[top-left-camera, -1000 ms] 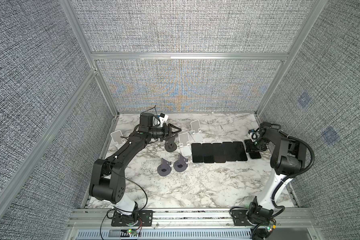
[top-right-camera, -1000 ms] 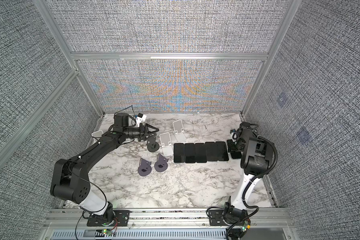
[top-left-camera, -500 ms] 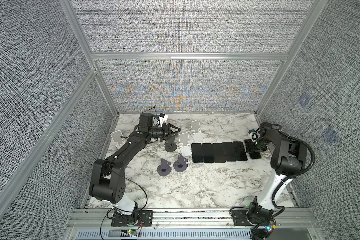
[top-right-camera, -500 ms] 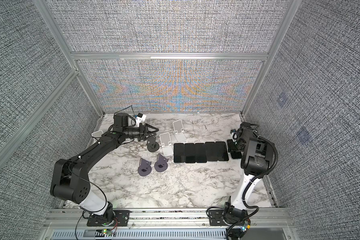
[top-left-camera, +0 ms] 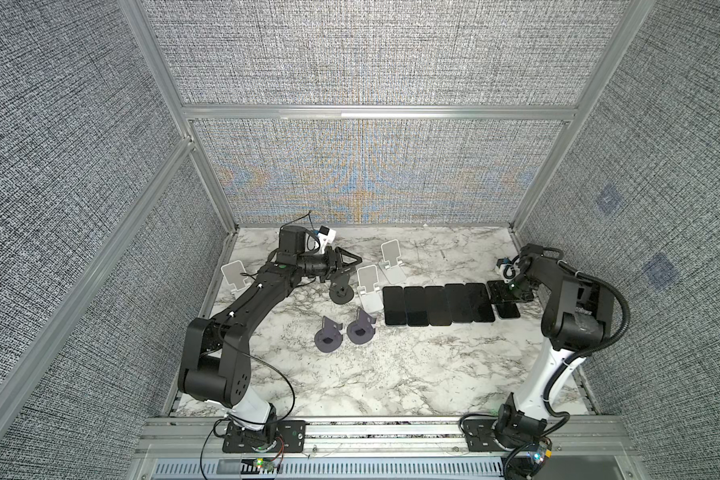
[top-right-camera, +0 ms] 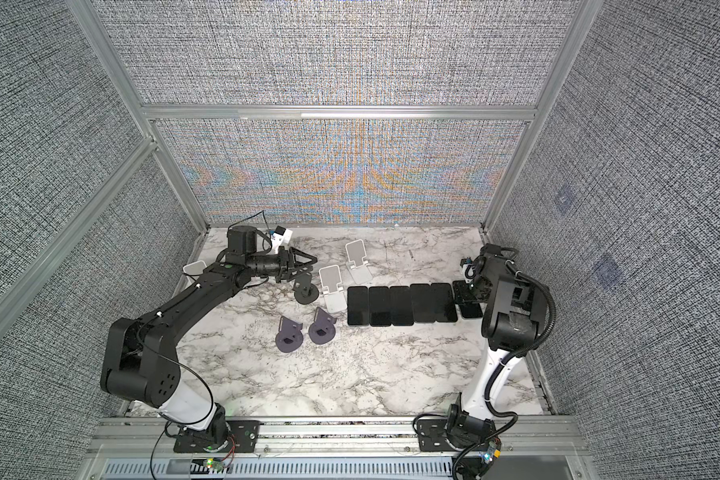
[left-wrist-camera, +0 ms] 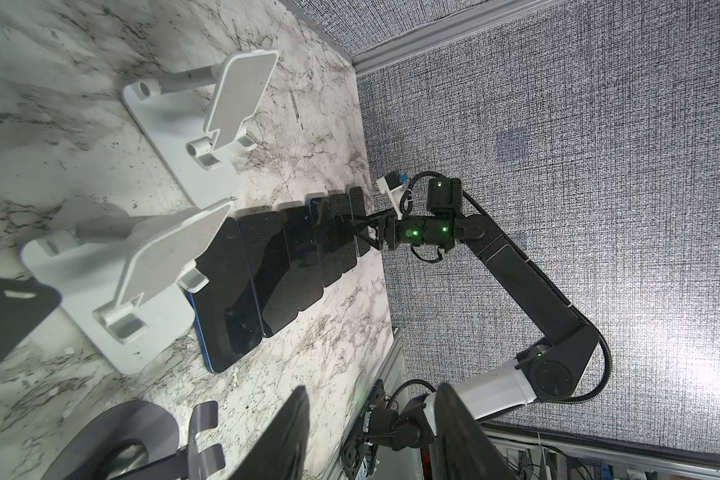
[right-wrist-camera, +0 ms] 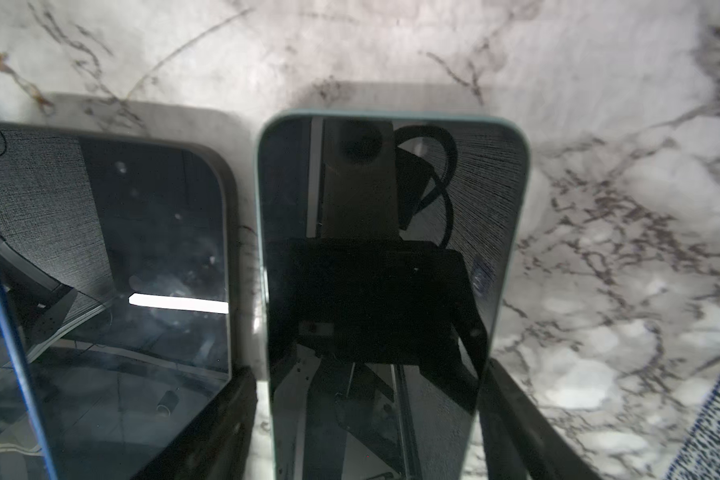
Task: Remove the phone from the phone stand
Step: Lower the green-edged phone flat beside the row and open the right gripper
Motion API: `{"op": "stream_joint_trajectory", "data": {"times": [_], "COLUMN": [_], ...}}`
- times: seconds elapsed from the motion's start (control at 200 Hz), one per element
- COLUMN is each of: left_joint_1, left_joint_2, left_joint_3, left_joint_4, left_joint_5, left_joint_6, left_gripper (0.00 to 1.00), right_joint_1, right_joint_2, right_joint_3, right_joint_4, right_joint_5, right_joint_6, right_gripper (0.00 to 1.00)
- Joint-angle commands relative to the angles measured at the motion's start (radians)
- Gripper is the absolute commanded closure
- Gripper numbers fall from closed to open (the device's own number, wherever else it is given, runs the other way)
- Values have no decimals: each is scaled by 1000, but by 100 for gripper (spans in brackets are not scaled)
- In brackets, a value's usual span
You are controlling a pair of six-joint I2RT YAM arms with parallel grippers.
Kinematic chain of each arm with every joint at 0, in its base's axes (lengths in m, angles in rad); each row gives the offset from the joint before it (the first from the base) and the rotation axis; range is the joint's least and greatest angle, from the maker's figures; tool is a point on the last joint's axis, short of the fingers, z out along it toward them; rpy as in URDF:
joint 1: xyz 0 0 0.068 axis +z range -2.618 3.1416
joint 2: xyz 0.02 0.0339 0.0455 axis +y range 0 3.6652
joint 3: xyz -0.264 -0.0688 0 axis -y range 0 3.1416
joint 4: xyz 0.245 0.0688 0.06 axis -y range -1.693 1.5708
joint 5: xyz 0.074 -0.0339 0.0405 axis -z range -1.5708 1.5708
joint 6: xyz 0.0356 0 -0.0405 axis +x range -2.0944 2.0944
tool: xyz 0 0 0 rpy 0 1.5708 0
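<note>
Phones (top-left-camera: 438,304) packed edge to edge, open tabletop (top-left-camera: 412,365) in front

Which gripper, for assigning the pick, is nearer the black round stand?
Left. The left gripper is just beside the black round stand; the right gripper straddles the end phone, across the phone row.

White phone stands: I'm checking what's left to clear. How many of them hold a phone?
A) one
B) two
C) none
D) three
C: the three white phone stands, left, middle and rear, all show bare backplates, and the phones lie flat on the marble table.
</note>
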Motion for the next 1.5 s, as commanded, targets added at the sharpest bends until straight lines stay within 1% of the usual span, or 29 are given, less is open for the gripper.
{"op": "stream_joint_trajectory", "data": {"times": [0.0, 0.1, 0.205, 0.275, 0.295, 0.36, 0.39, 0.475, 0.525, 0.55, 0.565, 0.72, 0.925, 1.091, 1.496], "left_joint_1": [0, 1, 1, 0, 1, 1, 1, 3, 3, 5, 5, 9, 13, 15, 15], "left_joint_2": [-1, 4, 5, 6, 6, 7, 8, 10, 10, 9, 10, 8, 10, 10, 8], "left_joint_3": [0, 0, -1, 0, 0, 0, 0, 0, 0, 1, 1, 2, 0, -1, -6], "left_joint_4": [15, 16, 16, 16, 16, 14, 13, 13, 13, 13, 11, 16, 24, 26, 34], "left_joint_5": [13, 13, 13, 12, 12, 12, 12, 12, 14, 15, 14, 16, 19, 19, 21], "left_joint_6": [8, 8, 8, 9, 9, 10, 11, 12, 12, 12, 12, 9, 2, 1, -8], "left_gripper": [50, 50, 50, 50, 50, 50, 50, 50, 50, 50, 50, 50, 50, 50, 50], "right_joint_1": [0, -5, -26, -34, -35, -46, -47, -49, -51, -53, -54, -62, -67, -67, -54], "right_joint_2": [-40, -72, -64, -37, -29, 2, 17, 58, 75, 81, 85, 97, 105, 88, 38], "right_joint_3": [6, 31, 83, 124, 134, 166, 178, 210, 223, 227, 229, 217, 171, 133, 46], "right_joint_4": [-34, -40, -44, -54, -52, -56, -57, -56, -51, -51, -51, -27, -2, 12, 17], "right_joint_5": [-21, 23, 59, 83, 86, 87, 86, 97, 117, 122, 123, 141, 119, 91, 73], "right_joint_6": [11, 21, 48, 63, 65, 72, 75, 77, 77, 78, 79, 79, 82, 82, 82], "right_gripper": [28, 28, 29, 32, 34, 43, 49, 74, 92, 97, 99, 100, 100, 100, 100]}}
